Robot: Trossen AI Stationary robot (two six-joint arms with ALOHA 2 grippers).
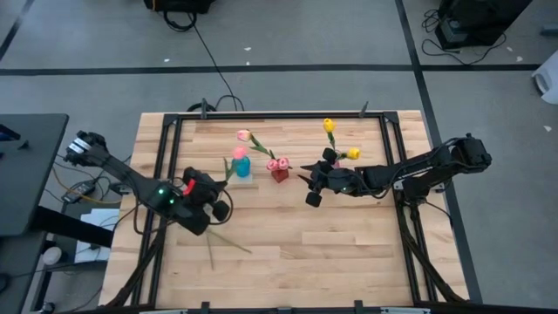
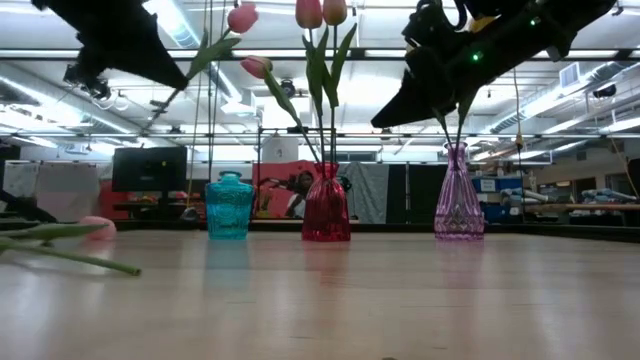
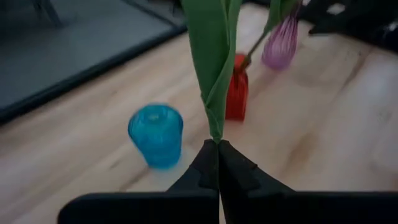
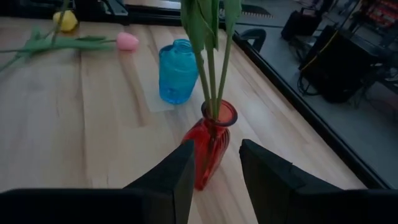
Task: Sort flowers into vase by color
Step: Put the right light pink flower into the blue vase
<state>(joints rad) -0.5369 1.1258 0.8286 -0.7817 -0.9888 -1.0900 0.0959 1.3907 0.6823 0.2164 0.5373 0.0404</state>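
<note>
From overhead, at the table's twelve o'clock: pink tulips (image 1: 277,163) in red glass vase (image 1: 279,174), yellow tulips (image 1: 330,126) by the right gripper (image 1: 311,185); loose stems (image 1: 222,240) unsorted at seven o'clock. Level across: blue vase (image 2: 229,206) empty, purple vase (image 2: 459,207) holding stems. Past left wrist: left gripper (image 3: 218,163) pinched shut on green tulip stem (image 3: 211,62), raised above blue vase. Past right wrist: fingers (image 4: 180,177) apart, empty, flanking red vase.
</note>
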